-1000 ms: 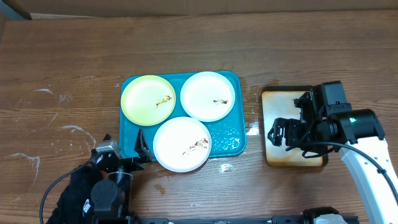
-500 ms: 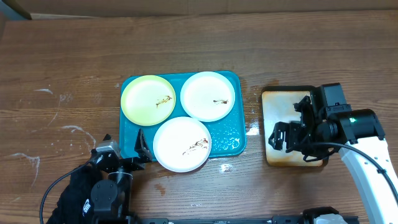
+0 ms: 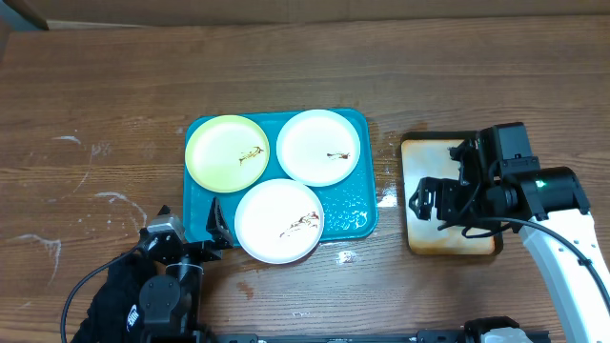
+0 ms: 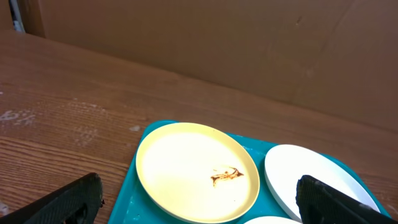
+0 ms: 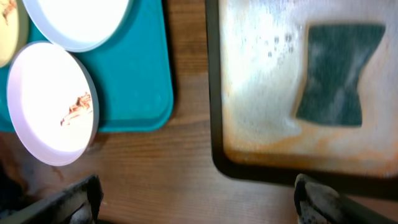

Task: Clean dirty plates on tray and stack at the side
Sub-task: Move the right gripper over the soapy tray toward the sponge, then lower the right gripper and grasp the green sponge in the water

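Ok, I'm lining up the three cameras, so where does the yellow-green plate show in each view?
Overhead: yellow-green plate left of centre, in the upper-left corner of the teal tray.
Left wrist: yellow-green plate large, at bottom centre.
Right wrist: yellow-green plate only a sliver at the top-left edge.
Shared landmark: the teal tray under it, seen in all three views.

table (image 3: 95,76): shiny, scratched wood | tray (image 3: 353,214): glossy teal plastic | plates (image 3: 317,146): smooth, glossy | sponge (image 5: 337,74): rough
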Controlling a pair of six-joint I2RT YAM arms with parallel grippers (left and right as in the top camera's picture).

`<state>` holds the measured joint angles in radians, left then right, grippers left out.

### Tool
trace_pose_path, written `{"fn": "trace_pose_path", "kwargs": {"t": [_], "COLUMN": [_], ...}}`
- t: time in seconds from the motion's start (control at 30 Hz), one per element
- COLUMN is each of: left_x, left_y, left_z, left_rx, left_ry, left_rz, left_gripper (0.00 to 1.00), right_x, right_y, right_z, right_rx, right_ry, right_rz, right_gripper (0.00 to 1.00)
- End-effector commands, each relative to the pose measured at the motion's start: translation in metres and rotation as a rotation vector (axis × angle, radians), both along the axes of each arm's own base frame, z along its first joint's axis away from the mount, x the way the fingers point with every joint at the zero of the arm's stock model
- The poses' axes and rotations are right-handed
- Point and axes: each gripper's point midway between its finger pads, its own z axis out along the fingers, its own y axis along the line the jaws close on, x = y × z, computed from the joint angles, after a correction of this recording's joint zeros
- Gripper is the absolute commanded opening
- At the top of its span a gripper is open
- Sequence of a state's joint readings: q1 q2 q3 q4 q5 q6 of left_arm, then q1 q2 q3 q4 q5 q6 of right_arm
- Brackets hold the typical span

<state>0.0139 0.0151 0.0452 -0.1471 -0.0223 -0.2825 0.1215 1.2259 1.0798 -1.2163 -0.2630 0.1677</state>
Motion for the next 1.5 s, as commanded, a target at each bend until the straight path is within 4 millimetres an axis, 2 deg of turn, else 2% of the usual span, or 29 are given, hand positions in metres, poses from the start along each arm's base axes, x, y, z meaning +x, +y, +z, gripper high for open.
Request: {"fn": "trace_pose_path", "kwargs": {"t": [0.0, 0.27, 0.33, 0.47, 0.6, 0.7, 0.83, 0.9, 1.03, 1.13, 1.2, 1.3, 1.33, 1.4, 1.43, 1.47], "left_x": [0.000, 0.000, 0.000, 0.000, 0.000, 0.000, 0.000, 0.000, 0.000, 0.000, 0.000, 0.000, 0.000, 0.000, 0.000, 0.000], "left_y": [0.002, 0.002, 0.002, 0.002, 0.002, 0.002, 0.002, 0.002, 0.002, 0.002, 0.001, 0.000, -0.001, -0.001, -0.001, -0.001], "left_z": [-0.001, -0.001, -0.001, -0.001, -0.001, -0.001, -0.001, -0.001, 0.000, -0.001, -0.001, -0.001, -0.001, -0.002, -0.001, -0.001], "left_rx": [-0.002, -0.002, -0.002, -0.002, -0.002, -0.002, -0.002, -0.002, -0.003, -0.014, -0.014, -0.014, -0.015, -0.015, -0.015, -0.015], "left_ry": [-0.007, -0.007, -0.007, -0.007, -0.007, -0.007, -0.007, -0.007, -0.010, -0.007, -0.007, -0.006, -0.005, -0.004, -0.005, -0.005], "left_rz": [0.010, 0.009, 0.009, 0.009, 0.009, 0.009, 0.009, 0.009, 0.009, 0.009, 0.006, -0.001, -0.005, -0.005, -0.005, -0.005], "left_gripper": [1.00, 1.00, 1.00, 1.00, 1.00, 1.00, 1.00, 1.00, 1.00, 1.00, 1.00, 1.00, 1.00, 1.00, 1.00, 1.00], "right_x": [0.011, -0.006, -0.002, -0.004, -0.003, -0.004, 0.008, 0.013, 0.022, 0.036, 0.051, 0.071, 0.076, 0.080, 0.080, 0.078], "right_y": [-0.005, -0.073, -0.071, -0.050, -0.041, -0.037, -0.036, -0.037, -0.043, -0.049, -0.053, -0.059, -0.061, -0.067, -0.071, -0.076], "right_z": [0.009, -0.001, 0.000, -0.001, -0.001, -0.001, -0.002, -0.012, -0.045, -0.055, -0.049, -0.028, -0.020, -0.014, -0.014, -0.015], "right_rx": [-0.036, -0.373, -0.363, -0.245, -0.190, -0.172, -0.177, -0.184, -0.210, -0.218, -0.214, -0.202, -0.202, -0.208, -0.208, -0.208], "right_ry": [-0.060, 0.026, 0.012, 0.035, 0.040, 0.043, 0.011, 0.041, 0.173, 0.227, 0.214, 0.155, 0.132, 0.114, 0.115, 0.124], "right_rz": [0.006, -0.276, -0.280, -0.248, -0.234, -0.221, -0.189, -0.191, -0.207, -0.227, -0.244, -0.269, -0.263, -0.257, -0.266, -0.276], "right_gripper": [1.00, 1.00, 1.00, 1.00, 1.00, 1.00, 1.00, 1.00, 1.00, 1.00, 0.94, 0.61, 0.59, 0.88, 0.96, 0.98]}}
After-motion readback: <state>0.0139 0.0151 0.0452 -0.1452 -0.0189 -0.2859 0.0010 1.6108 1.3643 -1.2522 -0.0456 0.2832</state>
